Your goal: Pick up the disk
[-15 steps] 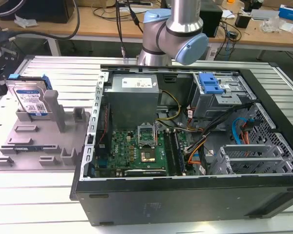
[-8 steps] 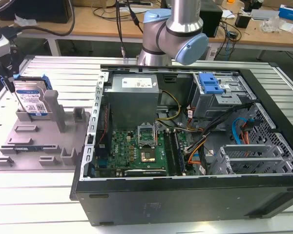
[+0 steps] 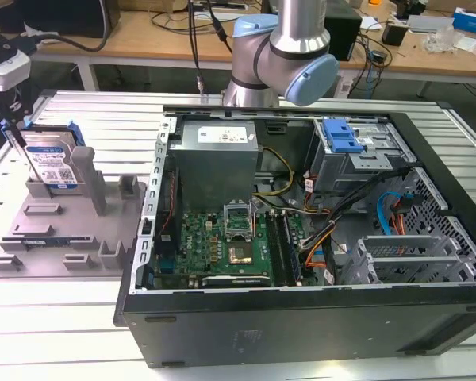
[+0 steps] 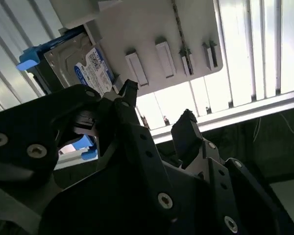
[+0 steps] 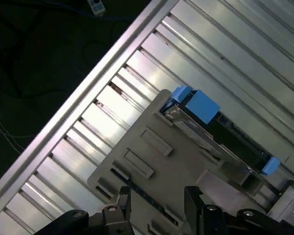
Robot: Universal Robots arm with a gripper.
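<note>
A: Where is the hard drive [image 3: 54, 165]?
B: It stands on edge in the grey fixture tray [image 3: 40, 238], at the exterior view's left, beside an open computer case [image 3: 301, 317].
A: And the gripper [image 4: 157, 110]?
B: Its fingers are spread and empty, close to the hard drive.

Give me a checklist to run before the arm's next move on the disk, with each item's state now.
1. Disk found: ok, standing on edge in the grey fixture tray.
2. End effector empty: ok, fingers apart, nothing between them.
3. Disk between the fingers: not ok, it lies outside the gap in both wrist views.
4. Tray posts clear of the grasp: cannot tell.
5. Blue side rails on the disk: ok, one at each end.
</note>
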